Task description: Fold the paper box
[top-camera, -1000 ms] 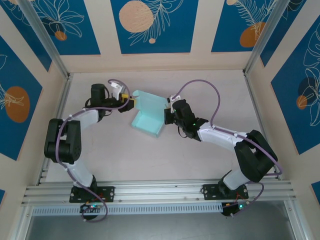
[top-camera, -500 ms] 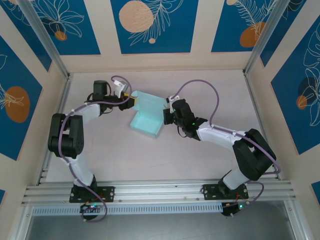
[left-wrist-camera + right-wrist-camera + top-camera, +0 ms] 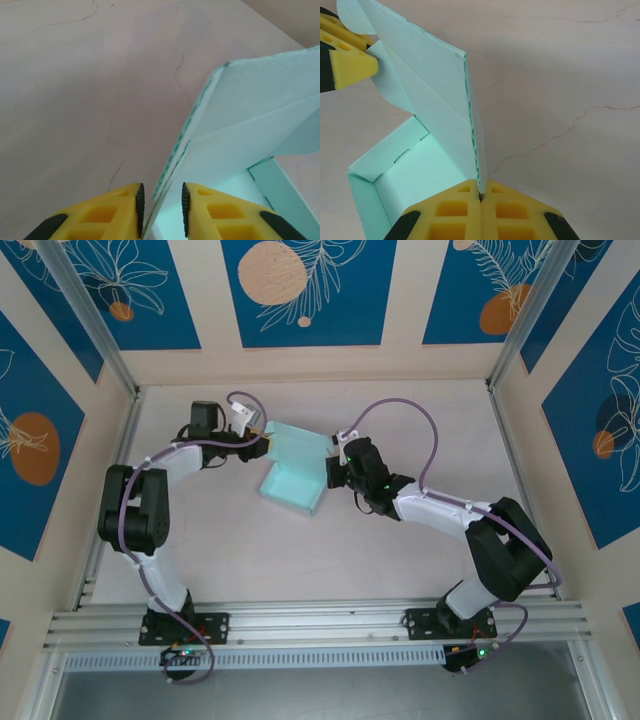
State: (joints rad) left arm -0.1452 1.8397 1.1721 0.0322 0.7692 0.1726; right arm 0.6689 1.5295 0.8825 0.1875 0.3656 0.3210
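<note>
box wall held from one side

at the left of the top view, the left gripper (image 3: 263, 443) reaches the far-left flap of the paper box (image 3: 294, 476). in its wrist view the yellow fingers (image 3: 120, 210) stand a little apart, the card edge running up between them, not pinched. the pale blue box sits mid-table (image 3: 420, 420), between the two arms, one tall wall raised. on the right, the right gripper (image 3: 480, 194) has its jaws pressed together on that upright wall's lower edge, the open tray beside it.
</note>
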